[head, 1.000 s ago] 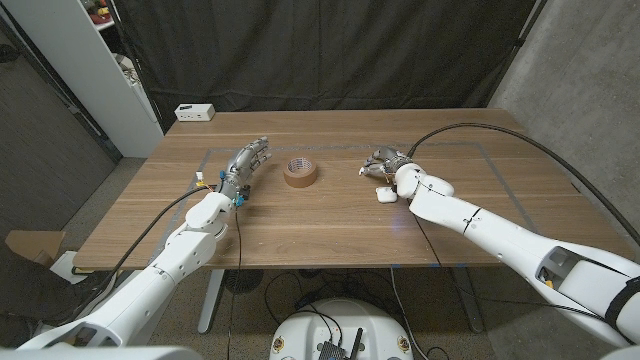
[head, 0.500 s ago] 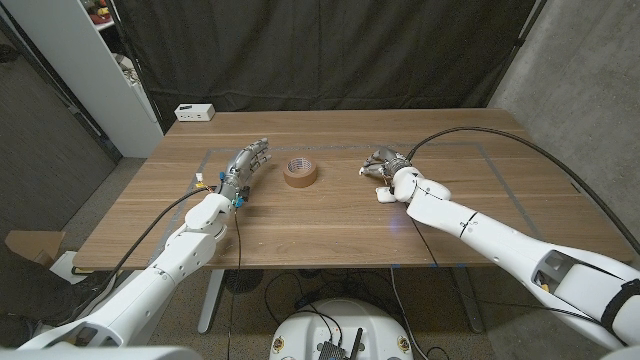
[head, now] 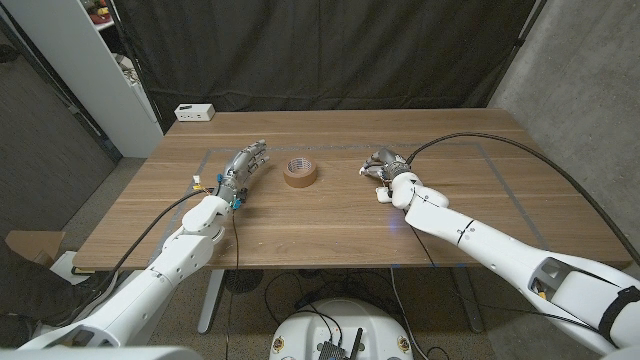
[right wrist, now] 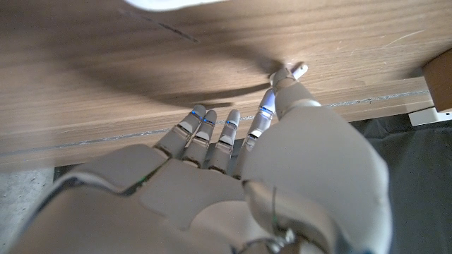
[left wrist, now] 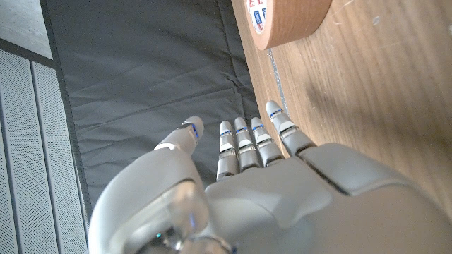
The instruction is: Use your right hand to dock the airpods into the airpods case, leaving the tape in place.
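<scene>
white arms, grey fingers (left wrist: 240,144) with blue marks.

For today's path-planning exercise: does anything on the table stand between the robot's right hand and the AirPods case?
Nothing visible does. In the head view the right hand is right beside the white airpods case, with only bare table between. The tape lies well off toward the left hand, clear of that path.

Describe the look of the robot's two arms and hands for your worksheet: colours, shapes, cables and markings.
Both arms are smooth white rounded shells. The left hand and right hand are silver-grey metal, with slim segmented fingers ringed by thin blue bands. Black cables run along both arms; the right one loops high over the wooden table. Small coloured wire ends sit at the left wrist.
</scene>
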You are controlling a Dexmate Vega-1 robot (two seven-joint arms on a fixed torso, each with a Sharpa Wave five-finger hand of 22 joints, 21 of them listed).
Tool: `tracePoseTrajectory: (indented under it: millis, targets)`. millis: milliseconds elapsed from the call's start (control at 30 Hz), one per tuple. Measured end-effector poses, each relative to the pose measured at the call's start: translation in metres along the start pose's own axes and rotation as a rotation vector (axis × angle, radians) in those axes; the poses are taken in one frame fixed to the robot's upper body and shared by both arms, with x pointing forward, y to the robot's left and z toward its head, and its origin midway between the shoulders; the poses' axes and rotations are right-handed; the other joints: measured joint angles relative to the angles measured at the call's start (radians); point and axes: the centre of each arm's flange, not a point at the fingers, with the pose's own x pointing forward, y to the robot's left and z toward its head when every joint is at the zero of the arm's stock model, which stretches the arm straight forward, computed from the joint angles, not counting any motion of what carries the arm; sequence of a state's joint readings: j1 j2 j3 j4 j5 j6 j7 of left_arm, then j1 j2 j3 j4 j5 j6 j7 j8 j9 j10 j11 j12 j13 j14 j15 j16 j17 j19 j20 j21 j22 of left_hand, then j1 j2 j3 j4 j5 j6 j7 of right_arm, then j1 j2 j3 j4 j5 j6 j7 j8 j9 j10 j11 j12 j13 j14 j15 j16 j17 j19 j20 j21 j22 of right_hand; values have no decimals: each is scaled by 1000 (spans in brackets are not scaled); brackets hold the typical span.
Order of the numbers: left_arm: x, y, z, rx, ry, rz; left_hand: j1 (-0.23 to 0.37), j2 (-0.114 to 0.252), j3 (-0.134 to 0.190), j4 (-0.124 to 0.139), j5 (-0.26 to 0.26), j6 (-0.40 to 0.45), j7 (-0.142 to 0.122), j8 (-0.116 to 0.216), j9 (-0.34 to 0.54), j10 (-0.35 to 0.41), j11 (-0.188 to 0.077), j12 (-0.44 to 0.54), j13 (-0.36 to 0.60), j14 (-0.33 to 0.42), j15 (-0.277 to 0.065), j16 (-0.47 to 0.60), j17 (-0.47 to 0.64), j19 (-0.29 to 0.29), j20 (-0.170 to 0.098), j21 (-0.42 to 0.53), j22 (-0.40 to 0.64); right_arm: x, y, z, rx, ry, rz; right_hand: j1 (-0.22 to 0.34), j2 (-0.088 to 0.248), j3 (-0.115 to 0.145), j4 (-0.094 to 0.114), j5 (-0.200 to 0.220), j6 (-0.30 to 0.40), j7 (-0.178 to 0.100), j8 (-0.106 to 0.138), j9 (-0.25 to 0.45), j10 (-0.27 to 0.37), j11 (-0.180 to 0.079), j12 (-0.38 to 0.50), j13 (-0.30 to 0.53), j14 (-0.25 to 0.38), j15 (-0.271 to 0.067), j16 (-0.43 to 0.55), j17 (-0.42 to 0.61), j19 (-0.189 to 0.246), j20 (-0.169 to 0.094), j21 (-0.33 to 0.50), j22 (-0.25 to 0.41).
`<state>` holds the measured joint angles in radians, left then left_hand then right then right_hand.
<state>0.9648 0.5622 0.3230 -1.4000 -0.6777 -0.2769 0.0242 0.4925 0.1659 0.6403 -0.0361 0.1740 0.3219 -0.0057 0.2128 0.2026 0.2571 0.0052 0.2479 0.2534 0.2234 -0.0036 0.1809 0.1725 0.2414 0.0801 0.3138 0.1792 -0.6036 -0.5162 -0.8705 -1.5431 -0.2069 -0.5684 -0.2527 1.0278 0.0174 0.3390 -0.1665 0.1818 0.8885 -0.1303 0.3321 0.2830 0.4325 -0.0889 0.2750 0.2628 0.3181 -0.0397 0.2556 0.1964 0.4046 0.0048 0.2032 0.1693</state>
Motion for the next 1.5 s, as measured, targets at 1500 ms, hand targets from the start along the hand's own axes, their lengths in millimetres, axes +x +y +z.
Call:
tracePoseTrajectory:
  millis: [1500]
  targets:
    - [3,-11,0,-2,-6,-16,0,0,8,-8,4,4,4,0,0,5,-5,0,5,0,0,0,0,4,4,-8,0,-59,-37,-10,-136,-82,-5,52,12,-30,8,0,51,6,64,74,54,-3,15,32,44,-4,26,17,77,-50,7,0]
